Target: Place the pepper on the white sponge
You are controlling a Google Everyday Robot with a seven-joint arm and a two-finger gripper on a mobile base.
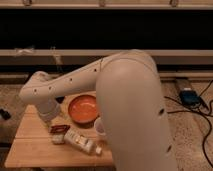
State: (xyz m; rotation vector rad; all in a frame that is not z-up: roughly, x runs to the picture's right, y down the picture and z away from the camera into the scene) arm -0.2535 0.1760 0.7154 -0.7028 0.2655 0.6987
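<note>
gripper [51, 119] well above table, coming down near pepper [59, 128] | grip state: cannot tell | pepper on table [30, 150], just behind white sponge [58, 139], seemingly not atop | lift and placement left

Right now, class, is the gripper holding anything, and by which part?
It cannot be told: the gripper is well above the table near the pepper, beside the white sponge, with any contact hidden.

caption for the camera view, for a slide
gripper well above table near small dark red pepper, near flat white sponge on wooden table
</note>
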